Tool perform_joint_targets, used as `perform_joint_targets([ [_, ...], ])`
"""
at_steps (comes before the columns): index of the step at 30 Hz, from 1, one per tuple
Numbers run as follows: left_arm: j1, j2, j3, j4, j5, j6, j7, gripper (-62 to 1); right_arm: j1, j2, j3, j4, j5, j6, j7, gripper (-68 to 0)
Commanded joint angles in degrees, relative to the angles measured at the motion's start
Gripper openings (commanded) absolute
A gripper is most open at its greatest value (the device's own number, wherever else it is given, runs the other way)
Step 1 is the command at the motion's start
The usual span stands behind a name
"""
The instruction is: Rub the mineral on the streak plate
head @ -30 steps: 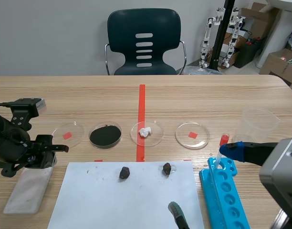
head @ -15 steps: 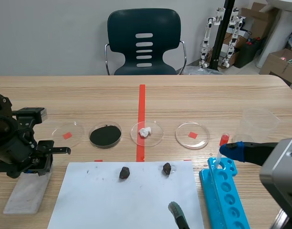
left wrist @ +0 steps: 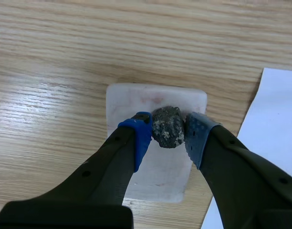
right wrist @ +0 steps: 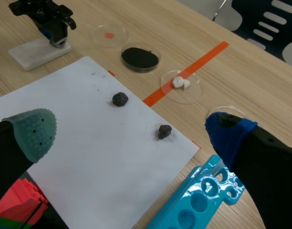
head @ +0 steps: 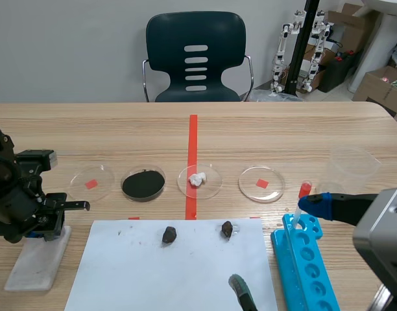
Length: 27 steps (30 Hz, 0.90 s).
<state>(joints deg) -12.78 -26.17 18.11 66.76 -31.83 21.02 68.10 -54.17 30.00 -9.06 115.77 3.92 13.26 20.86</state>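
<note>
My left gripper (left wrist: 168, 137) is shut on a dark speckled mineral (left wrist: 168, 125), held against the far half of the white streak plate (left wrist: 136, 98). In the scene view this gripper (head: 46, 223) stands over the far end of the plate (head: 33, 265) at the table's left. The right gripper (right wrist: 131, 131) is open with nothing between its fingers, above the near right part of a white paper sheet (right wrist: 88, 138). Two more dark minerals (head: 169, 234) (head: 227, 228) lie on the sheet's far edge.
Behind the sheet (head: 172, 275) stands a row of petri dishes: one with a red mark (head: 91, 181), one with black powder (head: 143, 183), one with white bits (head: 200, 179), another with a red mark (head: 261, 183). A blue tube rack (head: 305, 265) and a clear cup (head: 351, 167) are at the right.
The left arm has drawn back to the left and lowered, bringing the mineral down onto the plate's far end. The right arm has not moved.
</note>
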Motion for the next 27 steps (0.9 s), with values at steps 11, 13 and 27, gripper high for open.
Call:
perform_joint_targets([
  [11, -0.9, 0.1, 0.0, -2.6, 4.3, 0.1, -0.3, -50.9, 0.0, -0.2, 0.4, 1.2, 0.4, -0.2, 0.9, 0.4],
  [13, -0.9, 0.1, 0.0, -2.6, 7.7, 0.1, -0.1, -50.9, 0.0, -0.2, 0.4, 1.2, 0.4, -0.2, 0.9, 0.4],
  [27, -0.9, 0.5, 0.0, -2.6, -1.6, -2.8, -0.7, -50.9, 0.0, -0.2, 0.4, 1.2, 0.4, -0.2, 0.9, 0.4],
])
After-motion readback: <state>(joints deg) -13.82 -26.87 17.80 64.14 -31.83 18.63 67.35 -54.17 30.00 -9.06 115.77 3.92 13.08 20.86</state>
